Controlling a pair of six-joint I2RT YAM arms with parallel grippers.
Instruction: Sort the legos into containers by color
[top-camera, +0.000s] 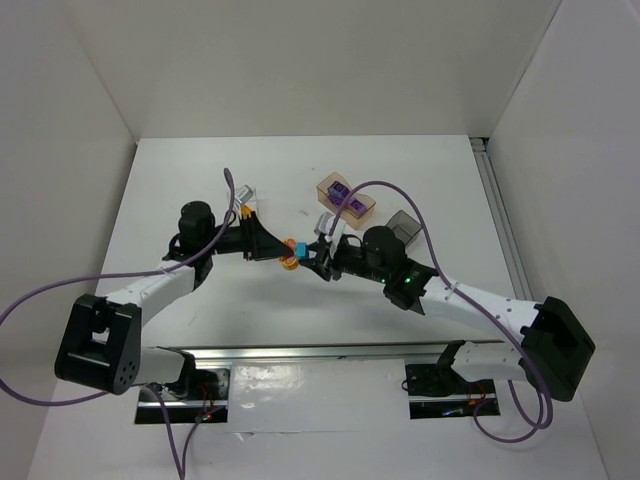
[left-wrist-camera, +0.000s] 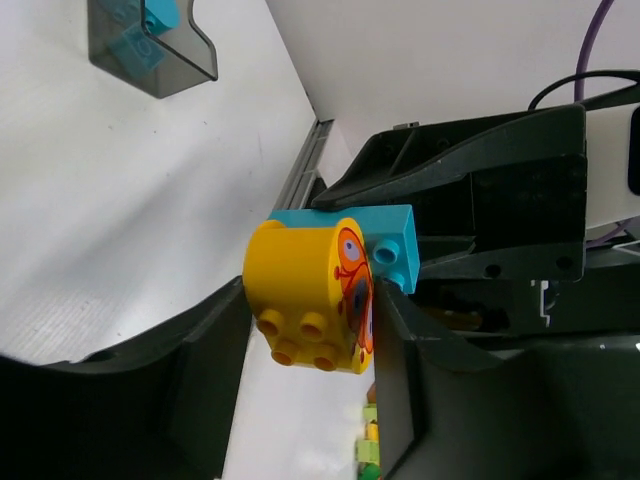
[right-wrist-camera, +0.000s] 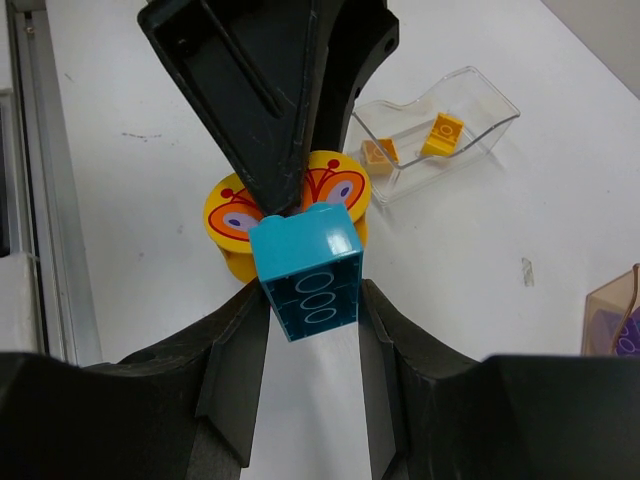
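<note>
White table (top-camera: 180, 200) and bare white walls frame the work, and both arms meet above the middle of it.

The left claw (left-wrist-camera: 300, 345) is clamped on a yellow round brick (left-wrist-camera: 305, 295), one finger against its flat back and the other across its flat printed face. The right claw (right-wrist-camera: 310, 315) is pinched on the flat sides of a teal brick (right-wrist-camera: 305, 275). The two bricks are pressed together, the teal one seated against the yellow one, and both are held clear of the table between the claws.

These pieces look like hard, light, glossy plastic: stiff enough for a firm squeeze, but smooth enough to slip. My guess is that the joint is a snug press fit, so splitting it wants a straight pull or a slight peel, with each claw on its own brick. The teal brick's flat parallel sides are the safe hold. The yellow one's round wall is less sure, so its flat face matters.

Further out, a clear tray (right-wrist-camera: 470, 125) holds two orange bricks (right-wrist-camera: 440, 135). A dark grey tray (left-wrist-camera: 195, 60) holds teal pieces (left-wrist-camera: 145, 35), and a peach tray (top-camera: 362, 212) holds purple bricks (top-camera: 340, 190).
</note>
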